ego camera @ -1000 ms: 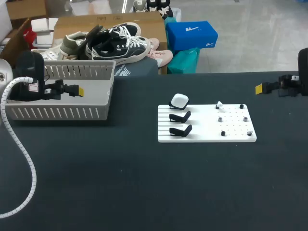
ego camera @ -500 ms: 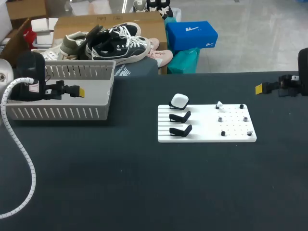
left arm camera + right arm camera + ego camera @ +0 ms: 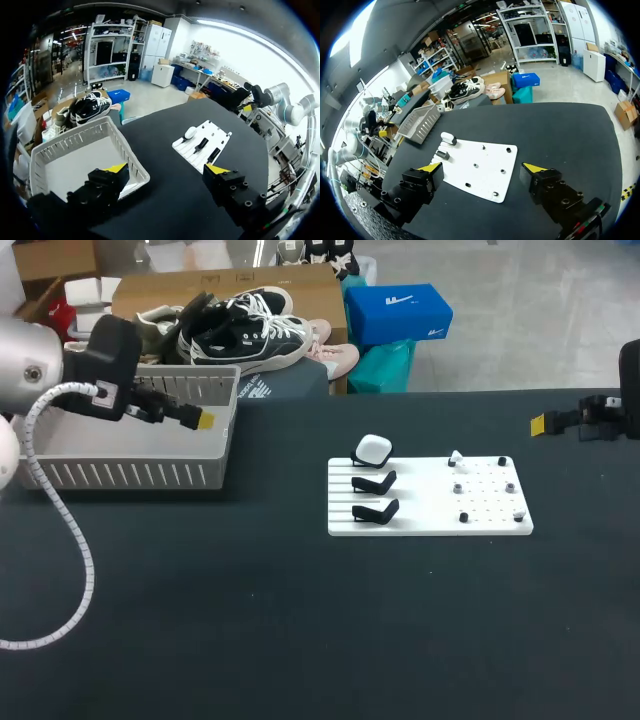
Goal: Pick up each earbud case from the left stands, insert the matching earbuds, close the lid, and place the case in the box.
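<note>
my left hand (image 3: 203,421) hangs over the right end of the pale grey slotted plastic basket (image 3: 130,475), which sits at the far left of the black surface (image 3: 300,620). in the left wrist view its fingers are spread wide (image 3: 166,170): one yellow tip lies over the basket's wall (image 3: 131,167) and the other over the dark surface.

the flat white board (image 3: 430,510) lies near the middle, well apart from the basket. the small white rounded earbud case (image 3: 374,448) rests on the farthest stand at the board's left side. two black curved stands (image 3: 376,496) sit in a row nearer to me. on the board's right part are several small pieces on pegs (image 3: 485,487), white, black and grey, too small to tell apart.

my right hand (image 3: 540,424) is at the far right of the surface, well apart from the board. its fingers are also spread wide (image 3: 481,167), with the board (image 3: 482,172) ahead of them and the case (image 3: 449,138) at the board's far corner.
</note>
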Tool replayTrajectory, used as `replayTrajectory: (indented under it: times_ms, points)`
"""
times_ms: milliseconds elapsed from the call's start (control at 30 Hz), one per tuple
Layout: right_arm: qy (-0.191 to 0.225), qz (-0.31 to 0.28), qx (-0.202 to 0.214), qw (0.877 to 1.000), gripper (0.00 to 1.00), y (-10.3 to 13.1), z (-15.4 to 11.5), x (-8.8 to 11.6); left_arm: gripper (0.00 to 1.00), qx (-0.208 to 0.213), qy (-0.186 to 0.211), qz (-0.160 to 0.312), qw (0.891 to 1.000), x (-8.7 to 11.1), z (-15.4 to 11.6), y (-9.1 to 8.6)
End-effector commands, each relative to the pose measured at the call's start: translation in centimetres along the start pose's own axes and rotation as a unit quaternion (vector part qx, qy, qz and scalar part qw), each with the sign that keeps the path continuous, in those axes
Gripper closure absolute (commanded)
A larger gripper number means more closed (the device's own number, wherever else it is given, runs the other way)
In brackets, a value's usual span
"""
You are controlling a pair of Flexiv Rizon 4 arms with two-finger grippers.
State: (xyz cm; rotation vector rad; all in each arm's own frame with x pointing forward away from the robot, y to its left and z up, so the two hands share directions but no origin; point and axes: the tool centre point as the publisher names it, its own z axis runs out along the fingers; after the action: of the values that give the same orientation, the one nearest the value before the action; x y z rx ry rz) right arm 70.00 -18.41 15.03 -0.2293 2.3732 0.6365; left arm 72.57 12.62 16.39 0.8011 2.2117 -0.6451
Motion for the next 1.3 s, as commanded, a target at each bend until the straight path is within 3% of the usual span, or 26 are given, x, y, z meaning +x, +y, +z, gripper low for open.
replayTrajectory:
  times_ms: [33,267,567,800,1000,1300]
  points:
    - [0.001,-0.001,-0.004,1.0,0.0,-0.2,0.0,0.0,0.0,0.067,-0.001,0.049,0.997,-1.2,2.5,0.2]
    - [0.001,-0.001,-0.004,1.0,0.0,-0.2,0.0,0.0,0.0,0.149,0.015,0.138,0.979,-2.2,5.6,-1.4]
    - [0.001,-0.001,-0.004,1.0,0.0,-0.2,0.0,0.0,0.0,0.189,0.027,0.219,0.957,-2.8,9.9,-2.7]
    - [0.001,-0.001,-0.004,1.0,0.0,-0.2,0.0,0.0,0.0,0.227,0.027,0.233,0.945,-2.5,12.9,-3.5]
    - [0.001,-0.001,-0.004,1.0,0.0,-0.2,0.0,0.0,0.0,0.246,0.003,0.258,0.934,-2.5,14.7,-4.0]
    - [0.001,-0.001,-0.004,1.0,0.0,-0.2,0.0,0.0,0.0,0.25,-0.011,0.254,0.934,-2.3,16.9,-4.4]
